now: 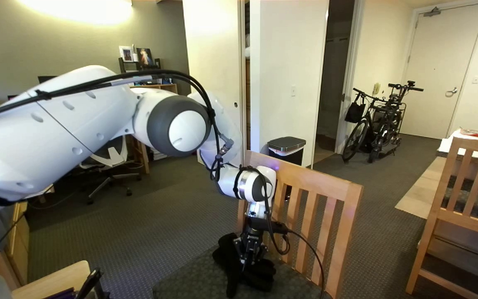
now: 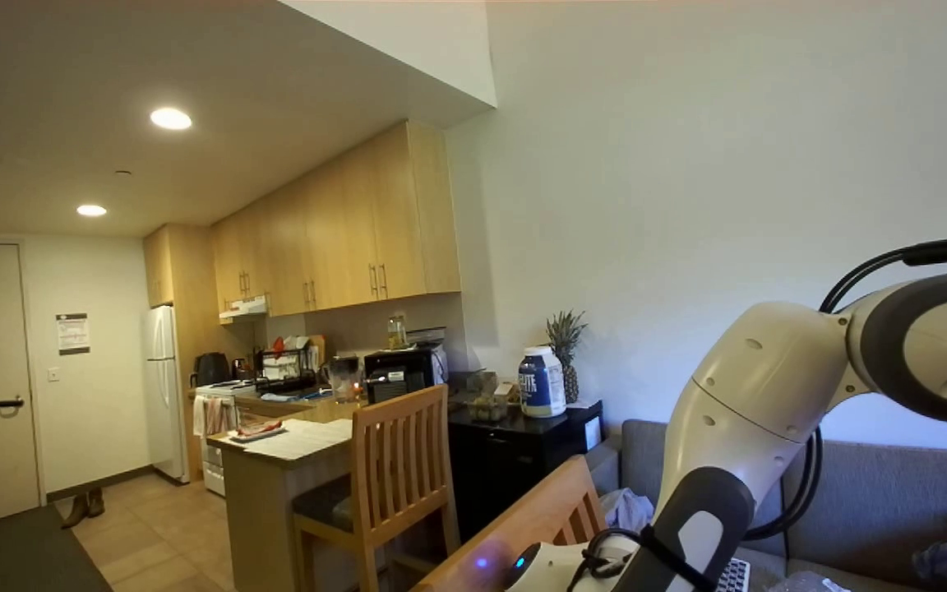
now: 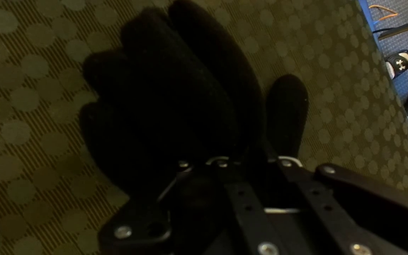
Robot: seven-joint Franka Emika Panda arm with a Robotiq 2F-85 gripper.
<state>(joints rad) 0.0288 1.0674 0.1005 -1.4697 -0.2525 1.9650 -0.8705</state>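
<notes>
A black knit glove lies on the patterned seat of a wooden chair, its fingers spread toward the top of the wrist view and its thumb apart at the right. My gripper points down into the glove's middle, shut on a pinch of its dark fabric. The fingertips are sunk in black cloth and hard to make out. In an exterior view the gripper stands low over the seat, with the black glove bunched around its tips. The gripper is outside the remaining exterior view.
The chair's slatted back rises close beside the wrist. A cable hangs from the gripper. Another wooden chair stands at the counter. Shoes show past the seat edge. A lidded bin stands behind the chair.
</notes>
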